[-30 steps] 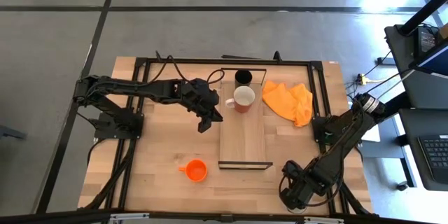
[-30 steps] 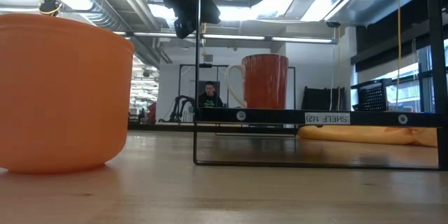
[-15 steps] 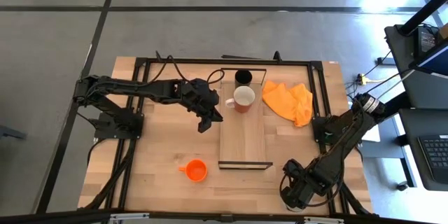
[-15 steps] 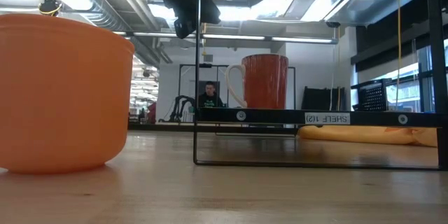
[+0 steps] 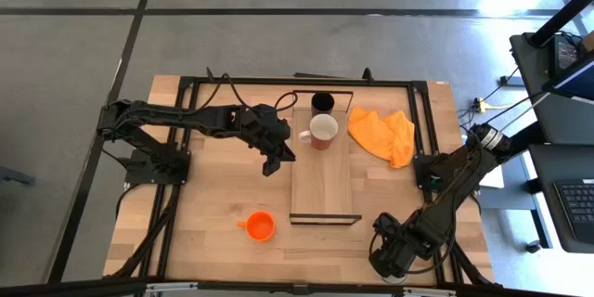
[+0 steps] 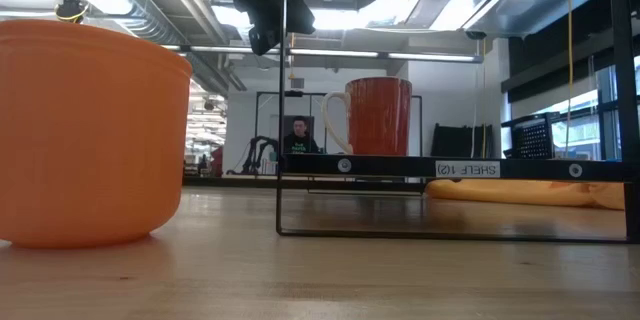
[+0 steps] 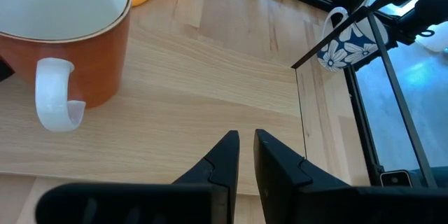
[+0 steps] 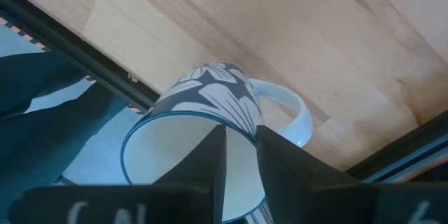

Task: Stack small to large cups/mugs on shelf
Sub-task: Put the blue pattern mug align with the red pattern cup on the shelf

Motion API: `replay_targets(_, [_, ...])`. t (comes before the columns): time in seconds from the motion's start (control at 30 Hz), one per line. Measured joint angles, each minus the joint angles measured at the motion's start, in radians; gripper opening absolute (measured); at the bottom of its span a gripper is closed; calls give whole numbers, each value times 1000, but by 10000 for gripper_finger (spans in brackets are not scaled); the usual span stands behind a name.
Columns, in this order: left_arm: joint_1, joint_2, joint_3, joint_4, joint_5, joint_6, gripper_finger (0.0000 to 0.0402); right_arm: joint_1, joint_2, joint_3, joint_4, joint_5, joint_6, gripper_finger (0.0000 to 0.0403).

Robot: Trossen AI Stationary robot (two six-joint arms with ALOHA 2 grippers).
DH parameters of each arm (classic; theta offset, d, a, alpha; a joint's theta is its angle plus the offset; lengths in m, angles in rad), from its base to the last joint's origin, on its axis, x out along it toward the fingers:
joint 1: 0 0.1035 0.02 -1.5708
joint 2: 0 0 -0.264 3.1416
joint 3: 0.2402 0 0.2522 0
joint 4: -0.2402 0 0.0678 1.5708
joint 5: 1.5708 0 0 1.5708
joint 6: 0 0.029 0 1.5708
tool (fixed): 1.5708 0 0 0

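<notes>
Beside the shelf (image 5: 324, 178), the left claw (image 5: 274, 160) hovered, fingers closed and empty, near the orange mug (image 5: 322, 131). At the counter's (image 5: 219, 200) near edge, the right claw (image 8: 236, 155) gripped a floral mug's (image 8: 210, 94) rim.

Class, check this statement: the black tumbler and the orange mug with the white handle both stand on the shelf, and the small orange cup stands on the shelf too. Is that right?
Not quite. The black tumbler and the orange mug do stand on the shelf, but the small orange cup stands on the tabletop beside the shelf, as the high view shows.
</notes>
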Motion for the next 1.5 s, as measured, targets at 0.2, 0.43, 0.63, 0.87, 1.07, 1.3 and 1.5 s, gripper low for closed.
replay_targets(0.2, [0, 0, 0, 0, 0, 0, 39, 0, 0, 0, -8, 44, 50, 80])
replay_targets(0.43, [0, 0, 0, 0, 0, 0, 39, 0, -3, 0, -42, 99, 89, 80])
replay_targets(0.63, [0, 0, 0, 0, 0, 0, 39, 0, -56, 38, -130, 165, 134, 80])
replay_targets(0.87, [0, 0, 0, 0, -1, 5, 39, 27, -62, 216, -453, 136, 237, 80])
replay_targets(1.07, [1, 0, 0, 0, -9, 8, 39, 119, -60, 158, -306, 5, 419, 81])
replay_targets(1.3, [1, 0, 0, 0, -10, 13, 39, 128, -2, 129, -145, 11, 443, 81])
replay_targets(1.5, [1, 0, 0, 0, -10, 27, 39, 130, 53, 129, -145, 8, 450, 81])
